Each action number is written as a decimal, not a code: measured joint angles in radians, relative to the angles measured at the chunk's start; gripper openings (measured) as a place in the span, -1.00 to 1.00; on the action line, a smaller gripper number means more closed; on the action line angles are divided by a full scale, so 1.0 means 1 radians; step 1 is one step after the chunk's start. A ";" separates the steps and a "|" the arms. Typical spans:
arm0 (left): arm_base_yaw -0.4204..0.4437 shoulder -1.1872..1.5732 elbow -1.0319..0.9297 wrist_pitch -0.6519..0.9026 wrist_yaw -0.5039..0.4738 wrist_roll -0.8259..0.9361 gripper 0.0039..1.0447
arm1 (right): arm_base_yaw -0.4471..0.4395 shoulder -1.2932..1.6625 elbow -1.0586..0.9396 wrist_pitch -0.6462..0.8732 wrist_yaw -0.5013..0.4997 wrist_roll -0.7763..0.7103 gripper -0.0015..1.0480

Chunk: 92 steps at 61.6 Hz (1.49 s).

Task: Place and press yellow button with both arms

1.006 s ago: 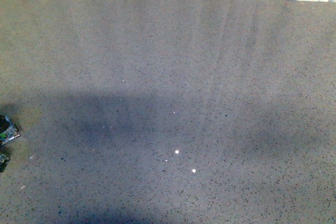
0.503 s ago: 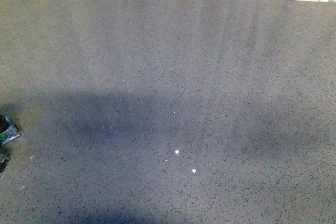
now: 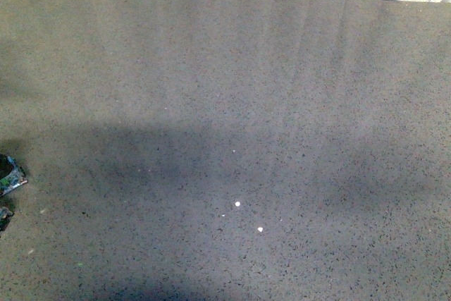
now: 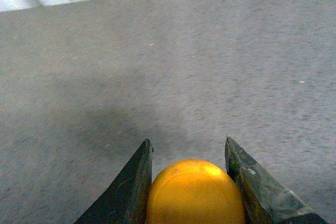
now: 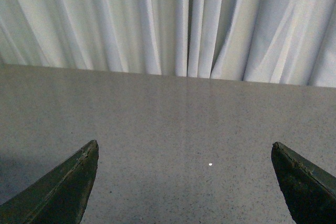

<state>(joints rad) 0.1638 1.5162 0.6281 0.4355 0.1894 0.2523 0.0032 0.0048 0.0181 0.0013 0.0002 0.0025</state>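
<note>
Your left claw (image 4: pixel 187 142) is closed on the yellow button (image 4: pixel 194 192), which looks not yet set down on the table (image 4: pixel 157 51). Your right claw (image 5: pixel 185 145) gapes wide, empty. Placing and pressing are seemingly both left to do.

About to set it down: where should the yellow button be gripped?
As the left gripper has it: one finger on each side of the round cap of the yellow button, at its widest. The dome narrows toward its top, so pinching there would likely slip.
</note>
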 joint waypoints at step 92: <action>-0.720 0.526 0.232 0.183 -0.175 0.048 -0.38 | 0.000 0.000 0.000 0.000 0.000 0.000 0.82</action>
<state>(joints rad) -0.5564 2.0422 0.8600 0.6182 0.0139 0.3004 0.0032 0.0048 0.0181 0.0013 -0.0002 0.0025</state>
